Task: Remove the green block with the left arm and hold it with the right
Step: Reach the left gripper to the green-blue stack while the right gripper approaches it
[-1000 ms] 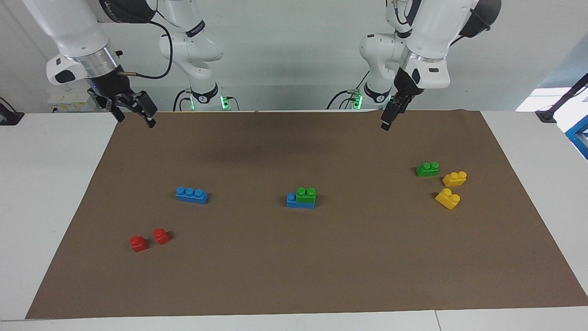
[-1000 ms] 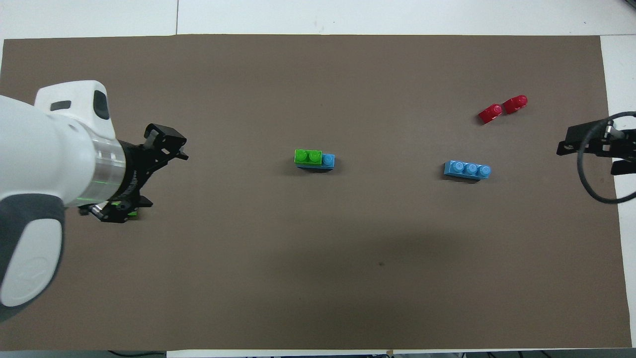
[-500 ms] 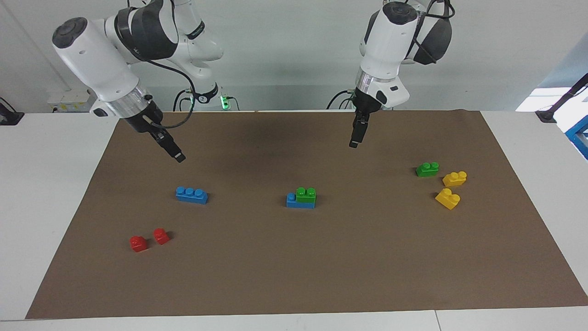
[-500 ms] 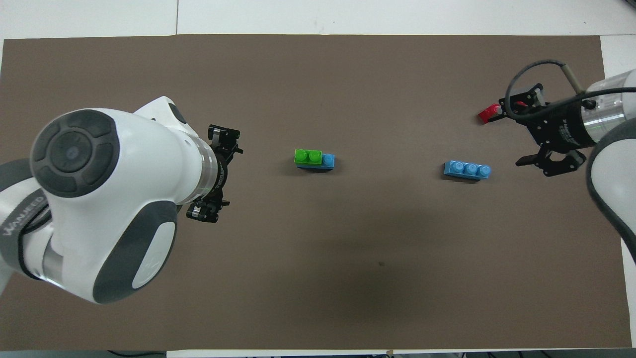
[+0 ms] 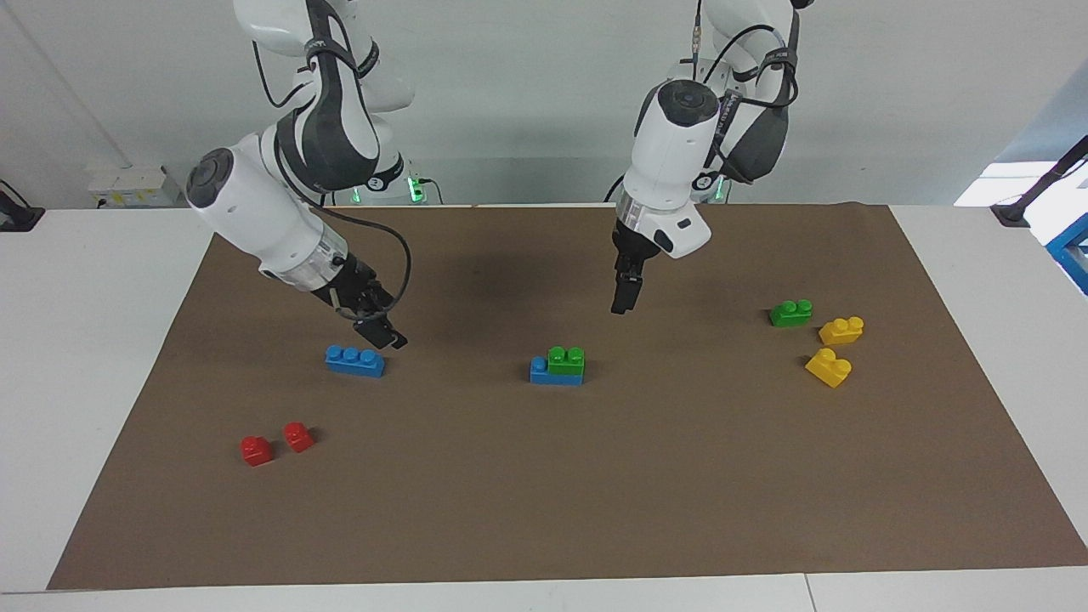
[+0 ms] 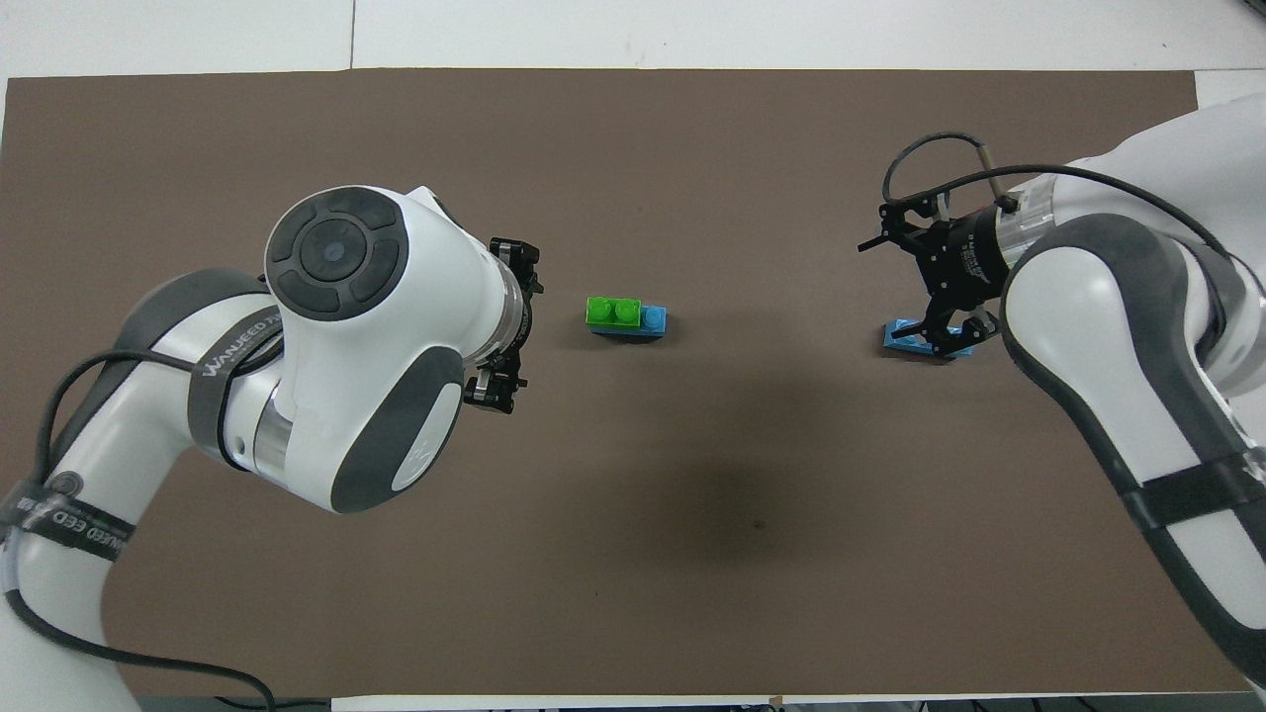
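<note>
Brown mat (image 5: 544,476) mid-table. Left gripper (image 5: 623,303) is in the air over the mat near the stack; right gripper (image 5: 384,333) is just above the lone blue brick (image 5: 354,360) — jaws open on both. Green block (image 5: 566,359) is stud-locked on the blue base brick (image 5: 544,374) at mat centre — light, rigid, slick plastic; pinch its flat sides, clamp the base.

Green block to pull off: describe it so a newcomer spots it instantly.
On the brown mat, near its middle, sits a blue brick. The green block is pressed on top of it. The other green block lies loose beside the yellow bricks.
</note>
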Tool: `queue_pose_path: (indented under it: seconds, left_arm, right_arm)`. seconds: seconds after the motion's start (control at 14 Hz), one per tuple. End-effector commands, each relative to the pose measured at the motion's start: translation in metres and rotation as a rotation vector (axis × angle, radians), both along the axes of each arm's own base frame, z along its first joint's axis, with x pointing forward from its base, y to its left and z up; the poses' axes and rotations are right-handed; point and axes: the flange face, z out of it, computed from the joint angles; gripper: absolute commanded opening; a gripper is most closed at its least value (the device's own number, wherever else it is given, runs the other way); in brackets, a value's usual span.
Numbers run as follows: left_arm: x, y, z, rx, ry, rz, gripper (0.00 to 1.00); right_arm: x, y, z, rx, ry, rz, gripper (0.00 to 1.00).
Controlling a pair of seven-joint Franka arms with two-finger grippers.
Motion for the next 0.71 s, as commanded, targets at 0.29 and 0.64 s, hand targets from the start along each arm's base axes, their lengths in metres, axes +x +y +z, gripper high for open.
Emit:
queue_pose_path:
  seconds: [0.29, 0.64]
  left_arm:
    - [0.019, -0.044, -0.052, 0.019, 0.01, 0.158, 1.0]
    - [0.035, -0.066, -0.083, 0.05, -0.013, 0.197, 1.0]
  right_arm:
    - [0.017, 0.071, -0.034, 0.14, 0.059, -0.415, 1.0]
    - [0.016, 0.126, -0.081, 0.115, 0.04, -0.426, 1.0]
